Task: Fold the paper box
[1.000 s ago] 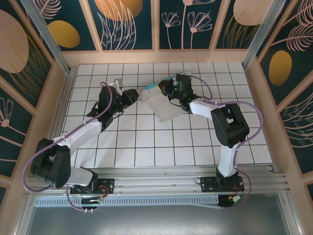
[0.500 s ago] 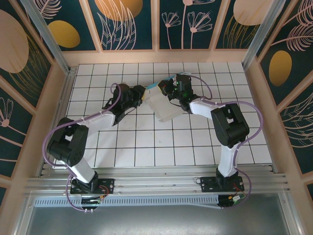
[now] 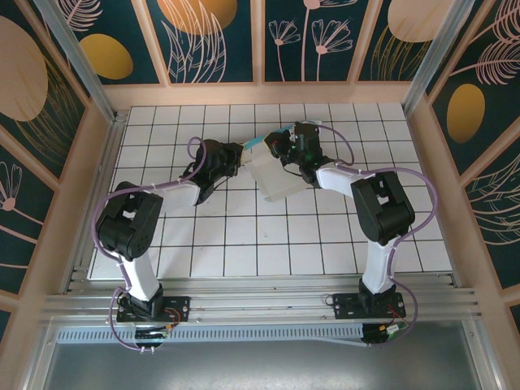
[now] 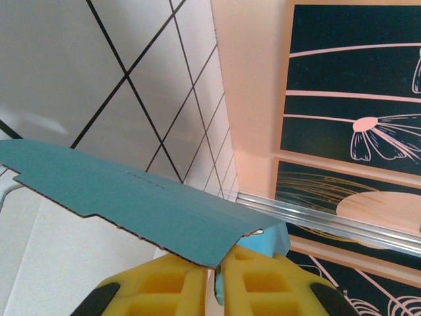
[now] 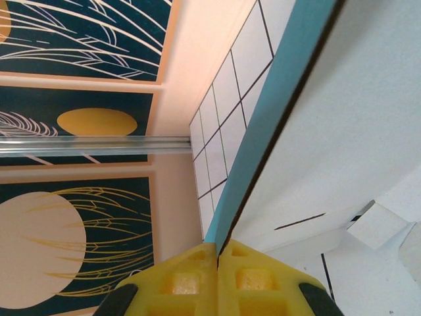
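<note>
The paper box lies partly unfolded at the middle of the tiled table, pale whitish side up, with a turquoise flap raised at its far left corner. My left gripper reaches that corner from the left. In the left wrist view its yellow pads stand slightly apart around a turquoise flap edge under a broad turquoise panel, so the left gripper is not yet shut on it. My right gripper comes in from the right at the far edge. The right gripper is shut on the box's thin edge.
The white tiled table has open floor in front of the box. Peach walls with dark floral panels enclose the back and sides. An aluminium rail runs along the near edge by the arm bases.
My left arm swung in from the left, its elbow folding close to its base, and its jaws narrowed onto the box's raised flap. The right arm and the box hardly moved.
</note>
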`<move>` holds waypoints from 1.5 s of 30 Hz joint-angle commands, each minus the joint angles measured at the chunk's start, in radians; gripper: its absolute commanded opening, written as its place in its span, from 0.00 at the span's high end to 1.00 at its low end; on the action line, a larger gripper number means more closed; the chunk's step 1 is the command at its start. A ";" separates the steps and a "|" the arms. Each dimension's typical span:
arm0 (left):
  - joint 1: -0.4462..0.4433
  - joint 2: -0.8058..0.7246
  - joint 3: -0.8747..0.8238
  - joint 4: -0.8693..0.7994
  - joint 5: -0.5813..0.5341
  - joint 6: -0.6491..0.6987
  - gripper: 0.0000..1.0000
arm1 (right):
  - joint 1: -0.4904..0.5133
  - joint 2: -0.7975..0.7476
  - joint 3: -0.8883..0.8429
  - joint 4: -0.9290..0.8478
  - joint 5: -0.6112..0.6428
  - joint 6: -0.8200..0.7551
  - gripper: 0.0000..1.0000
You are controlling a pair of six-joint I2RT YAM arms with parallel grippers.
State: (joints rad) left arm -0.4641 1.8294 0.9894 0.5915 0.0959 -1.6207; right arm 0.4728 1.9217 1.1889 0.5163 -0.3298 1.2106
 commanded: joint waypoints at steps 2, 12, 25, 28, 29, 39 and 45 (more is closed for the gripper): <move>0.005 0.054 0.039 0.111 0.038 0.015 0.87 | -0.003 -0.002 0.001 -0.011 0.020 -0.020 1.00; 0.003 0.160 0.140 0.153 0.139 0.058 0.78 | -0.001 0.013 0.005 -0.015 0.014 -0.022 1.00; 0.004 0.120 0.122 0.131 0.103 0.122 0.73 | -0.012 -0.003 0.000 -0.038 0.033 -0.032 1.00; 0.002 0.017 0.070 0.010 0.024 0.221 0.66 | -0.015 -0.010 0.001 -0.053 0.050 -0.046 1.00; 0.000 -0.010 0.059 -0.039 0.000 0.247 0.67 | -0.017 -0.010 0.003 -0.057 0.056 -0.049 1.00; -0.120 -0.092 0.026 -0.384 -0.170 0.444 0.78 | -0.023 0.012 0.036 -0.089 0.088 -0.059 1.00; -0.133 0.056 0.073 -0.320 -0.196 0.429 0.78 | -0.023 0.038 0.117 -0.199 0.164 -0.020 1.00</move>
State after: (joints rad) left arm -0.6060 1.8229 1.0267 0.3061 -0.0429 -1.2217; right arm 0.4580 1.9289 1.2533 0.4202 -0.2481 1.1881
